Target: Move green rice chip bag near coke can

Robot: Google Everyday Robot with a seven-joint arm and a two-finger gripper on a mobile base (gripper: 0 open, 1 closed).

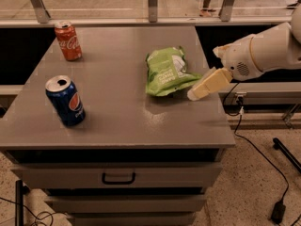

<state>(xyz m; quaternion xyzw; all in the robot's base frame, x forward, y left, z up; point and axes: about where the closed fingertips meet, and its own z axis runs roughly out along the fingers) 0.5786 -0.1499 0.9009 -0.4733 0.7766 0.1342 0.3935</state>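
The green rice chip bag (pixel 167 72) lies on the grey table (pixel 117 117), right of centre. It is light green with white patches. The coke can (pixel 68 41) stands upright at the table's far left corner, well away from the bag. My gripper (pixel 194 94) reaches in from the right on a white arm. It sits low over the table, right at the bag's lower right corner. Whether it touches the bag is not clear.
A blue Pepsi can (pixel 66 101) stands upright at the front left of the table. The table has drawers (pixel 117 177) below its front edge. A rail and glass run behind it. Cables (pixel 263 164) lie on the floor to the right.
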